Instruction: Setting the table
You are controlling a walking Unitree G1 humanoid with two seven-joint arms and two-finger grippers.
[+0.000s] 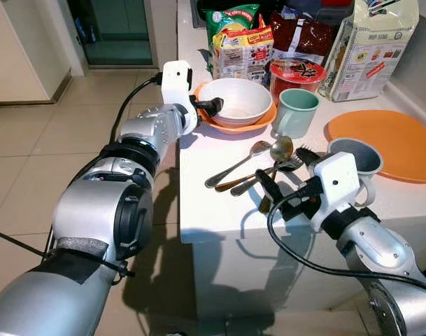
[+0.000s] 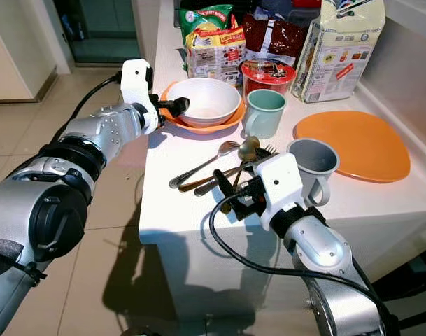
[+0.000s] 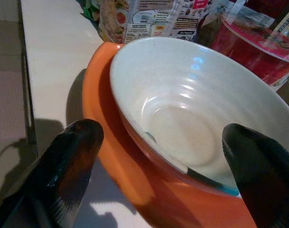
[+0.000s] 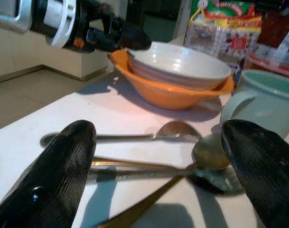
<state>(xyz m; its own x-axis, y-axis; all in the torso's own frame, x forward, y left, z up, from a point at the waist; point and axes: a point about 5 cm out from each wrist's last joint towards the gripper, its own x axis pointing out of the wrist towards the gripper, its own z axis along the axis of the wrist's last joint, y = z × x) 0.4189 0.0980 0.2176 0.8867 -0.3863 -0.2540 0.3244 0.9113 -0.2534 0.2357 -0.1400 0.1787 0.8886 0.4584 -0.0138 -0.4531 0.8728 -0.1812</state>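
Left end effector [image 1: 217, 106] fingers apart, straddling white bowl [image 1: 237, 99] rim, nested in orange bowl [image 1: 235, 126]. Right end effector [image 1: 286, 183] fingers apart over spoons [image 1: 237, 165] on bench [image 1: 219, 210].

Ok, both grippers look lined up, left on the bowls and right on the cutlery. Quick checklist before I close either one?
1. Left gripper open astride the white bowl rim: ok.
2. White bowl nested in orange bowl, may lift together: cannot tell.
3. Right gripper open over the cutlery pile: ok.
4. Single utensil isolated between its fingers: not ok, spoons overlap.
5. Green mug apart from the orange bowl: ok.
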